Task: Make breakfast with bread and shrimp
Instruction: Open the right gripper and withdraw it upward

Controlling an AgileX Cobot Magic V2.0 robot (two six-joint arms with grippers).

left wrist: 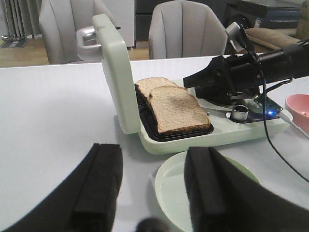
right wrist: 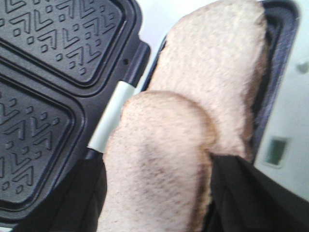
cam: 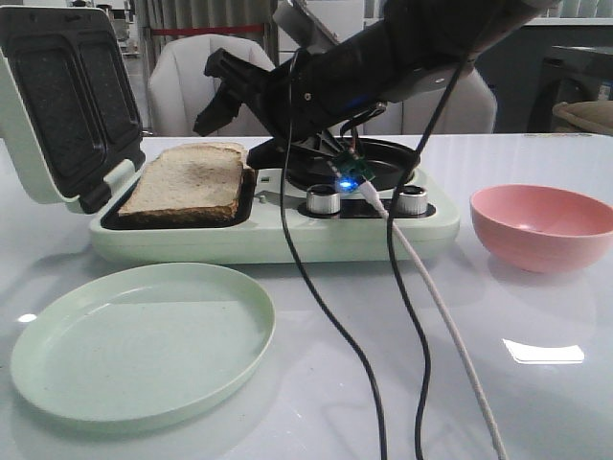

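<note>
Two slices of bread (cam: 187,182) lie overlapping in the black tray of the open sandwich maker (cam: 268,240). In the left wrist view the near slice (left wrist: 176,108) partly covers the far slice (left wrist: 149,84). My right gripper (cam: 222,96) hovers open just above the bread, reaching in from the right; it is also seen over the far slice (left wrist: 193,79). In the right wrist view the right gripper (right wrist: 159,203) straddles the near slice (right wrist: 154,159) without closing on it. My left gripper (left wrist: 154,166) hangs open and empty over the table by the plate. The shrimp is out of view.
A pale green plate (cam: 144,340) lies in front of the sandwich maker. The raised lid (cam: 57,96) stands at the left. A pink bowl (cam: 541,225) sits to the right. Cables (cam: 316,307) hang from the right arm. A black pan (cam: 393,163) with knobs lies under that arm.
</note>
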